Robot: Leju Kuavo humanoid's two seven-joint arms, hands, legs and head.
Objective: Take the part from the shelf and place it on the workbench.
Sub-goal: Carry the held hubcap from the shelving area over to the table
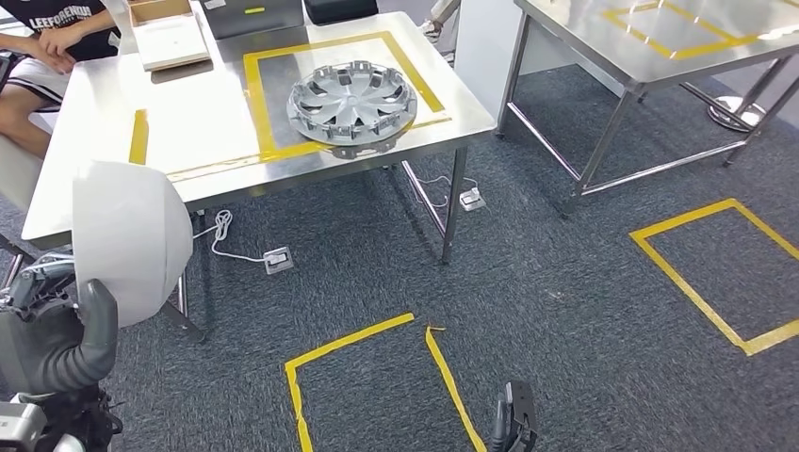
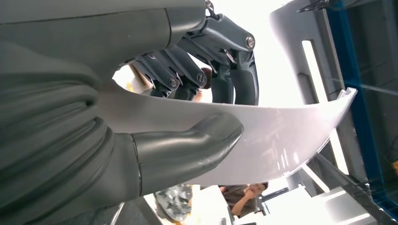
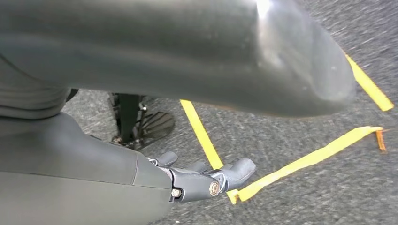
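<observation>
Left hand (image 2: 187, 117) clamps white curved part (image 1: 132, 235), thumb under, fingers (image 2: 225, 79) over the panel; part sits at approx. 9 o'clock in head view, near workbench (image 1: 217, 122) front edge. Right hand (image 3: 206, 180) hangs w/ fingers apart, holding nothing. Risk: wheel cover (image 1: 351, 101) already fills taped square at 12 o'clock; a smooth panel held one-handed may slip or knock it.
</observation>
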